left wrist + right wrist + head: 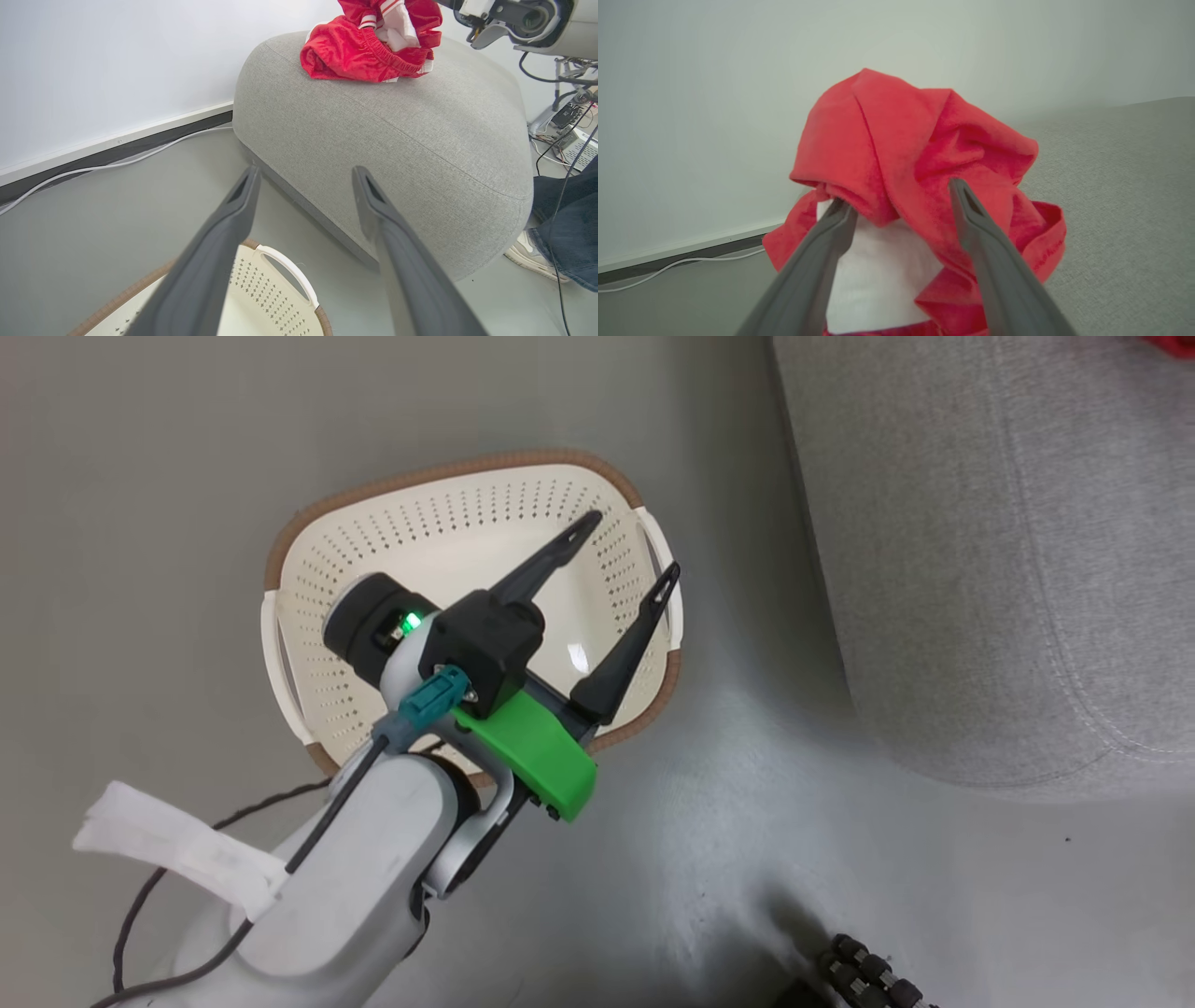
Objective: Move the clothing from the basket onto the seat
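Clothing [369,51] lies on the seat [397,140], seemingly its far end; basket [448,523] beside.

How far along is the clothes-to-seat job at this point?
Done: the basket looks empty where it shows, and the red clothing lies piled on the seat. In hand: the right gripper stands open against that pile, seemingly releasing it; the left gripper hangs open above the basket. Left: probably only drawing the arms back.

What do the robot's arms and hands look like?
The left arm is a pale-grey tube with a black cable along it and white tape. The left hand has a black body, green cover, teal plug and two long tapering dark fingers; the right hand has matching ones.
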Robot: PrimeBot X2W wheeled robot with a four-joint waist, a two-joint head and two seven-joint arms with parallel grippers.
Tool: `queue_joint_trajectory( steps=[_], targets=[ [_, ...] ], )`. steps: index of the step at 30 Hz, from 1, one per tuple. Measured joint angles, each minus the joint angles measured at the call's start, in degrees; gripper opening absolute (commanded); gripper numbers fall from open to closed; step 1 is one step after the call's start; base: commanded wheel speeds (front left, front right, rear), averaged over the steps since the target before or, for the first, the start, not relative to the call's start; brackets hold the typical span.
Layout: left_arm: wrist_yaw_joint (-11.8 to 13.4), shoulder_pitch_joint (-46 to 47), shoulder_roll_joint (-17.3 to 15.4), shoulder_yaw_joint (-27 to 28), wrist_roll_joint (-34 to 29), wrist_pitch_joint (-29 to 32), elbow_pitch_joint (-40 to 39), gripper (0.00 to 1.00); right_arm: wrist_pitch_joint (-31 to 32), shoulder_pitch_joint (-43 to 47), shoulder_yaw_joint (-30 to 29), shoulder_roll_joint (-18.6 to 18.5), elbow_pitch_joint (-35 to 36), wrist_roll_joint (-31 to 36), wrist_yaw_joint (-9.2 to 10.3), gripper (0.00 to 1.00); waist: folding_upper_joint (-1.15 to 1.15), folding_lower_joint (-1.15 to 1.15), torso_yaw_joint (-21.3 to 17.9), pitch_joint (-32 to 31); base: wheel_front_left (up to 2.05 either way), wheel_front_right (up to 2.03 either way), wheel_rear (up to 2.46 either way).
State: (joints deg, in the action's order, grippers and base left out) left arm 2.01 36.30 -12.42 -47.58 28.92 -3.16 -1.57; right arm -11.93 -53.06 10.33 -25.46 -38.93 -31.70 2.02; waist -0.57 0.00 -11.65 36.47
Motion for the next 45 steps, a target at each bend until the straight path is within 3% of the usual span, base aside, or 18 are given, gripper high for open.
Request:
queue_joint_trajectory(
  steps=[15,27,35,45],
  targets=[
    [-1.53,-4.82,2.19,-0.34,4.87,-4.25,3.58,1.00,-1.89,7.86,2.19,1.11,1.72,1.80,-2.12,1.00,0.00,0.00,-0.93,-9.83,0.00,0.00,0.00],
    [-1.71,-9.05,4.27,1.33,7.76,-7.75,6.13,1.00,-2.42,15.18,3.09,4.02,4.98,1.92,-3.50,1.00,0.00,0.00,0.67,-18.42,0.00,0.00,0.00],
    [0.85,-13.29,3.89,5.70,9.79,-9.54,8.12,1.00,-2.43,21.76,5.27,5.91,7.22,3.10,-3.49,1.00,0.00,-0.01,3.27,-24.55,0.00,0.00,0.00],
    [3.41,-18.89,0.57,13.70,10.63,-10.69,9.80,1.00,-2.44,29.91,8.27,10.49,10.63,3.23,-2.83,1.00,0.00,-0.01,7.69,-31.18,0.00,0.00,0.00]
  ],
)
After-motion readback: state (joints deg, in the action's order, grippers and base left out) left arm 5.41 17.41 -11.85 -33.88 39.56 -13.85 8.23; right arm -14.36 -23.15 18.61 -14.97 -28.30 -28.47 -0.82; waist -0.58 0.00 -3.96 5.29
